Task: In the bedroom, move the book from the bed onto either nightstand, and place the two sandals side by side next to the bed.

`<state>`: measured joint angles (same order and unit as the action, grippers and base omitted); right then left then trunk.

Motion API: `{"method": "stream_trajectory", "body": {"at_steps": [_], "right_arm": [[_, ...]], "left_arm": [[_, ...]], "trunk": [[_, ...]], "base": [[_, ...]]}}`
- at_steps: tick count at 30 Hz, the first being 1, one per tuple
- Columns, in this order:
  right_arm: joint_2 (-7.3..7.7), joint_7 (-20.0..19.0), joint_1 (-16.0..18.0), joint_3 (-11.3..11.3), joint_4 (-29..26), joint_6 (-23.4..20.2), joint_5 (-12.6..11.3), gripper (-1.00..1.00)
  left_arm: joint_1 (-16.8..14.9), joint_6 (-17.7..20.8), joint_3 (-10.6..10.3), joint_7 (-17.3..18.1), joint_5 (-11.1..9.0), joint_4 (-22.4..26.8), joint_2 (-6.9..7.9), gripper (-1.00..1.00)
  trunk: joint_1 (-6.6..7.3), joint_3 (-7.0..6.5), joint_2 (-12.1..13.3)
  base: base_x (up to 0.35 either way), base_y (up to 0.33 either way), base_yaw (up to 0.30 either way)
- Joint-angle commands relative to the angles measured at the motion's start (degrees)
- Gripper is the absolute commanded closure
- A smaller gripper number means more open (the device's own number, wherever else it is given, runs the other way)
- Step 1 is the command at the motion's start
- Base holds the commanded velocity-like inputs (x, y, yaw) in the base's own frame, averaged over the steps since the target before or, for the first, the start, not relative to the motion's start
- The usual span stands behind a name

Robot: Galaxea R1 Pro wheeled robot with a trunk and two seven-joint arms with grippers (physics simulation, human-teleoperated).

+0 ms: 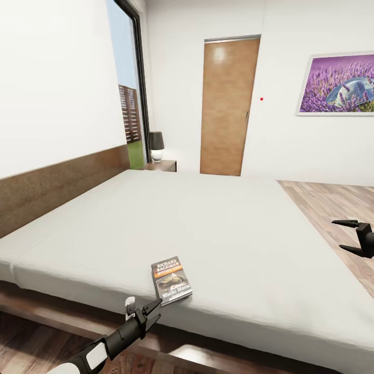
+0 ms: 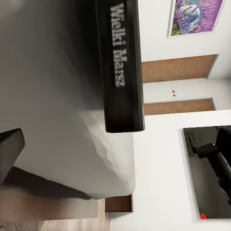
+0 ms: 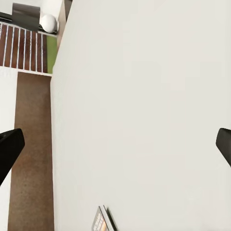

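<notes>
Around the book [image 1: 171,280], the bed [image 1: 208,228] is lying bare and flat, leaving open room above and on every side. The left gripper [image 1: 148,310] is hovering just beside the book's near edge, fingers spread. Far beyond the book, a lamp [image 1: 156,145] is occupying the nightstand [image 1: 162,165].

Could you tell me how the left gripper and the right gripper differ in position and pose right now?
The left gripper sits low at the bed's near edge, just short of the book; the right gripper hangs off to the side, above the bed's far-side edge and the wood floor. The left points up toward the book; the right points sideways across the mattress. Both are open and empty.
</notes>
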<state>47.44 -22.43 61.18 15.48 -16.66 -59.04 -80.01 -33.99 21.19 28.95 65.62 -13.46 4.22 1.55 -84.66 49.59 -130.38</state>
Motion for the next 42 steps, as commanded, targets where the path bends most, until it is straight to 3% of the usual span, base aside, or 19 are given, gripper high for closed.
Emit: {"method": "stream_trajectory", "body": {"at_steps": [1,42], "right_arm": [[0.06,-0.59,0.08,0.32,0.06,-0.02,0.34,-1.00],[0.03,-0.59,0.08,0.33,0.05,-0.02,0.33,-1.00]], "left_arm": [[-0.02,0.60,-0.39,0.13,-0.60,-0.01,0.02,-1.00],[-0.02,0.52,-0.47,-0.22,-0.51,-0.01,-0.20,-1.00]], "trunk": [[0.01,0.06,-0.03],[0.01,0.06,-0.03]], "base": [[0.002,0.000,0.000],[0.013,0.000,0.000]]}}
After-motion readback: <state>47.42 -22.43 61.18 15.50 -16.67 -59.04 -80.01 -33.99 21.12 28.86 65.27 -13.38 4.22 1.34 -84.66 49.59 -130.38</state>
